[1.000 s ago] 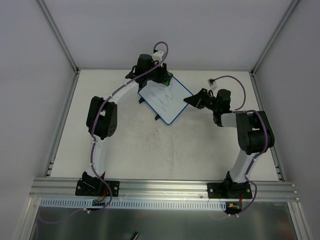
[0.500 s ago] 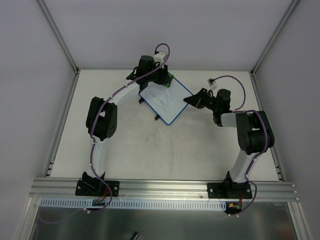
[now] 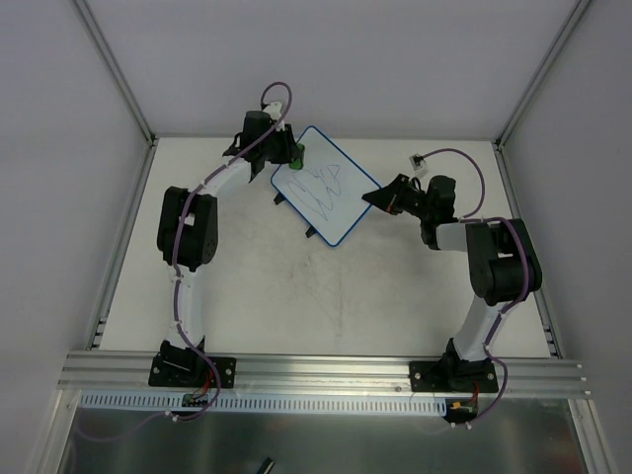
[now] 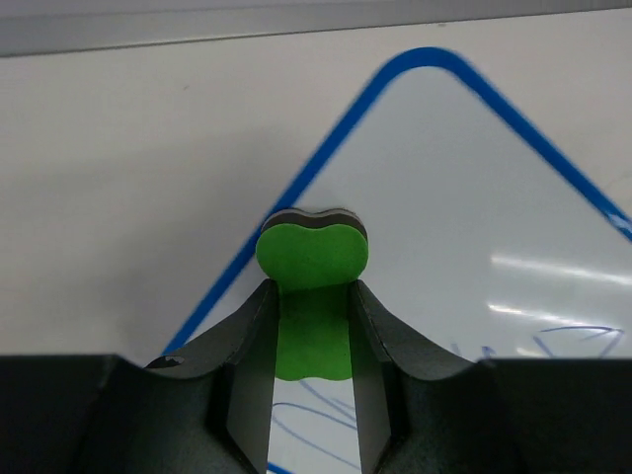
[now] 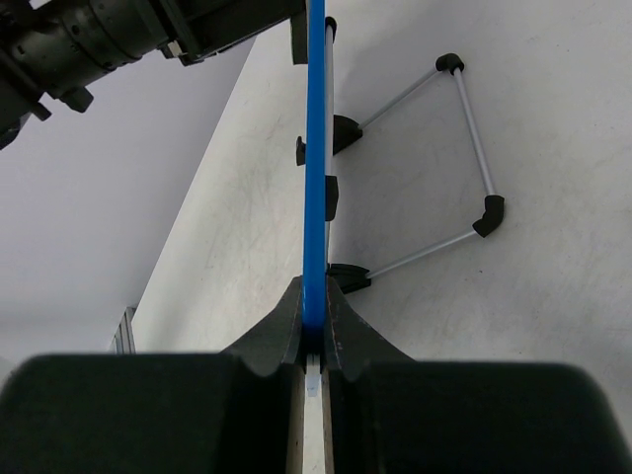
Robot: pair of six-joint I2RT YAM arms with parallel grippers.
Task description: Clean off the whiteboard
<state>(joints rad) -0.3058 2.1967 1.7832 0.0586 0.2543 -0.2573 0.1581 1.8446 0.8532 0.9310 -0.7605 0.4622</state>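
Note:
The whiteboard (image 3: 331, 202) stands tilted on its black feet at the back of the table, blue-rimmed, with dark scribbled pen lines (image 3: 322, 186) across its middle. My left gripper (image 3: 294, 156) is at the board's upper-left edge, shut on a green eraser (image 3: 299, 155). In the left wrist view the eraser (image 4: 312, 259) is pinched between the jaws of the left gripper (image 4: 312, 296), over the whiteboard (image 4: 474, 217) near its rounded corner, with pen lines (image 4: 326, 425) below. My right gripper (image 3: 375, 197) is shut on the board's right edge; the right wrist view shows the right gripper (image 5: 314, 301) clamping the blue rim (image 5: 316, 148).
The board's wire stand (image 5: 464, 148) with black end caps rests on the table behind it. The left arm (image 5: 148, 30) shows at the top of the right wrist view. Metal frame rails (image 3: 128, 99) and white walls enclose the table's back and sides.
My left gripper with the eraser has moved left and back from over the board's top part to its upper-left edge, uncovering the top corner. The right gripper and the board have stayed put.

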